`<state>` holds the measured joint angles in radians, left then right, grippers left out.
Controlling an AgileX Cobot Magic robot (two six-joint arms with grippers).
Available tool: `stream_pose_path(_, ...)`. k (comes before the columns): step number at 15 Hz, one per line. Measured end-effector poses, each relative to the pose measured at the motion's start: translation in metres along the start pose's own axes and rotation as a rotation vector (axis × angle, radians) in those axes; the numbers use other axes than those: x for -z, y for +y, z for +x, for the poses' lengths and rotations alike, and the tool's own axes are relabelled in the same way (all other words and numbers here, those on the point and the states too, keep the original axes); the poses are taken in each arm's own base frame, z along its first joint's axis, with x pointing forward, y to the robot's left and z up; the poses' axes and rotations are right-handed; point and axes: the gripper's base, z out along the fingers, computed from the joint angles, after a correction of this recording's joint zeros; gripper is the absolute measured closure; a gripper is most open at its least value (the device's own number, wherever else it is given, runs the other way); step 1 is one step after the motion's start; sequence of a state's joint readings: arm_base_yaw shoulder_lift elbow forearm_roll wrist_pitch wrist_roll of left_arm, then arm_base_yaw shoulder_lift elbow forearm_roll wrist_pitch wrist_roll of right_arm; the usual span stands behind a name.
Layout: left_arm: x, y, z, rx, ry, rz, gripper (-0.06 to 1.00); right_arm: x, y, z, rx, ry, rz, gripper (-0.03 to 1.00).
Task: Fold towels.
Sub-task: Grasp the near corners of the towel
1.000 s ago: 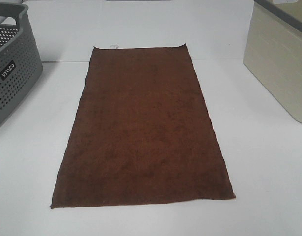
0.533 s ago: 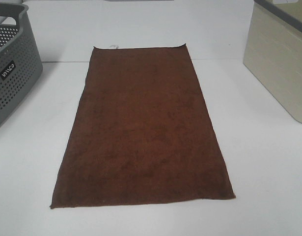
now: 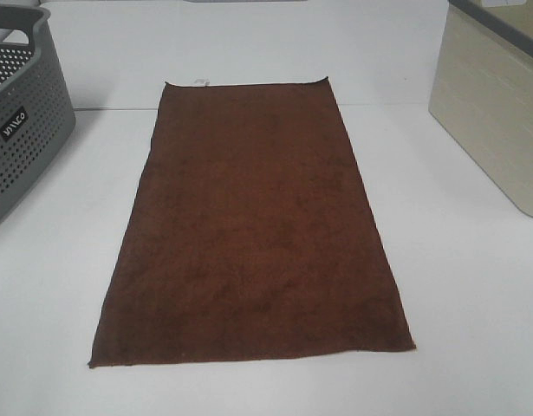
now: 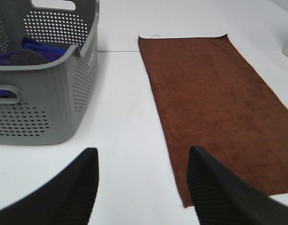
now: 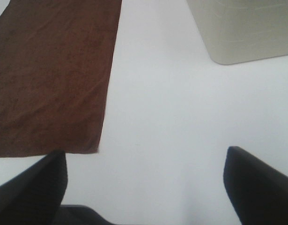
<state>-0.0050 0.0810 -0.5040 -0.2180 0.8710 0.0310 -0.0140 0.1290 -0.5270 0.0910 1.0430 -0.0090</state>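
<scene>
The dark reddish-brown towel [image 3: 253,230] lies spread flat and unfolded on the white table [image 3: 474,295], just beside the gray perforated basket [image 3: 23,130] and apart from it. Its small white tag [image 3: 199,82] sits on the far short edge, at the corner toward the basket. Blue and purple cloth [image 4: 36,49] lies inside the basket. A beige bin [image 3: 491,113] stands across the towel from the basket. The left gripper [image 4: 141,161] hovers between the basket and the towel's near corner, jaws partly open, holding nothing. The right gripper [image 5: 144,164], well apart from the basket past the towel's other long edge, is wide apart and empty.
</scene>
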Motion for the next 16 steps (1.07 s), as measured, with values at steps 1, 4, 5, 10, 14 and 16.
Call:
stream_pose_path(1,-0.011,-0.001,-0.004,0.050,0.043,0.023,0.40,-0.007,0.000,-0.008,-0.028,0.044,-0.006,0.12)
stream_pose_path(4,-0.050,-0.008,-0.012,0.229,0.236,0.130,0.37,-0.031,0.007,-0.033,-0.109,0.180,-0.077,0.12)
stream_pose_path(5,-0.066,-0.010,-0.013,0.256,0.311,0.166,0.34,-0.041,0.009,-0.039,-0.133,0.231,-0.102,0.12)
stream_pose_path(10,-0.142,-0.010,-0.006,0.323,0.553,0.286,0.31,-0.107,0.011,-0.053,-0.151,0.511,-0.172,0.12)
stream_pose_path(14,-0.196,0.003,0.021,0.353,0.711,0.249,0.31,-0.164,0.013,-0.049,-0.167,0.674,-0.243,0.12)
stream_pose_path(16,-0.215,0.008,0.036,0.379,0.764,0.234,0.31,-0.189,0.014,-0.045,-0.188,0.706,-0.281,0.12)
